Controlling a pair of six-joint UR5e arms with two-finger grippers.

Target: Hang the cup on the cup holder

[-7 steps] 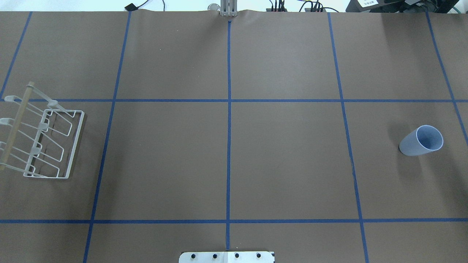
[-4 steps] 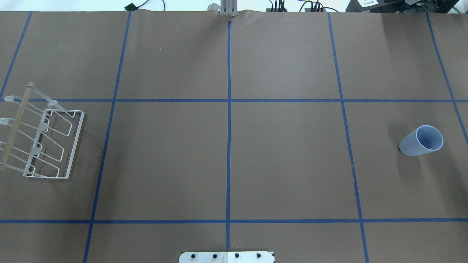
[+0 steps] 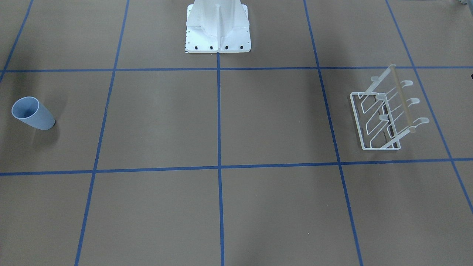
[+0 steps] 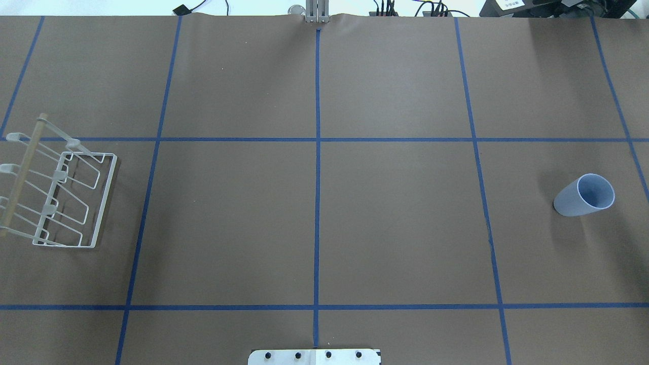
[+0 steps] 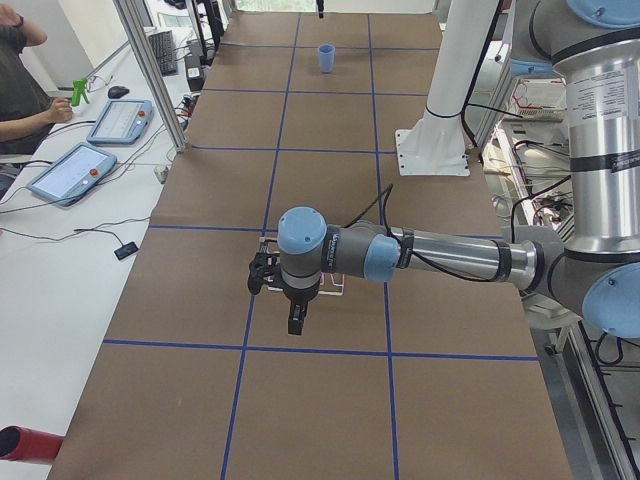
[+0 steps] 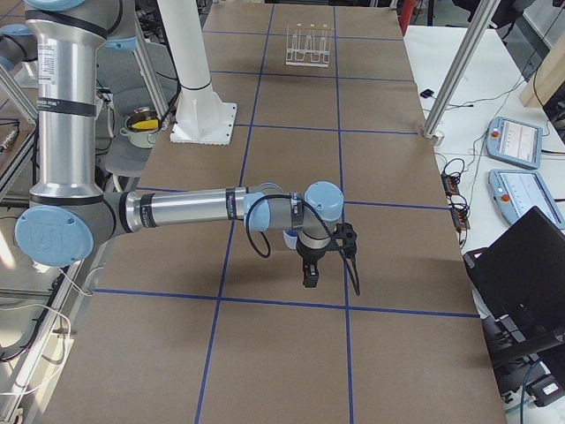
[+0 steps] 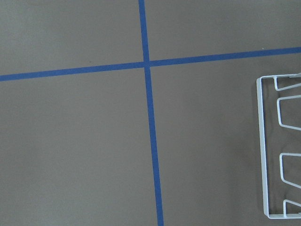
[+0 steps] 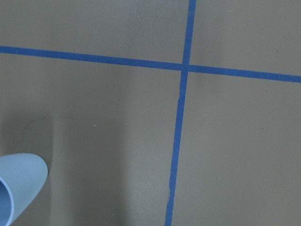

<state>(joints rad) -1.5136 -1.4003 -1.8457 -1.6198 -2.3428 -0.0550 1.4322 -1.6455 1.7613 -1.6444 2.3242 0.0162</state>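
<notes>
The pale blue-grey cup (image 4: 583, 196) stands upright, mouth up, at the table's right end, also seen as the cup (image 3: 32, 113) and far off as the cup (image 5: 327, 58). Its side fills the lower left corner as the cup (image 8: 19, 186). The white wire cup holder (image 4: 105, 203) sits at the left end, its prongs bare; its base frame shows as the cup holder (image 3: 356, 121) and the cup holder (image 7: 260, 141). My left gripper (image 5: 293, 325) hangs over bare table beside the holder and my right gripper (image 6: 309, 278) beside the cup. I cannot tell whether either is open or shut.
The white robot pedestal (image 3: 218, 26) stands at the table's middle on the robot's side. Blue tape lines grid the brown table cover. A metal post (image 5: 150, 70) rises at the far edge. Beyond it are tablets (image 5: 75, 170), a seated person (image 5: 20, 80) and a laptop (image 6: 521, 274).
</notes>
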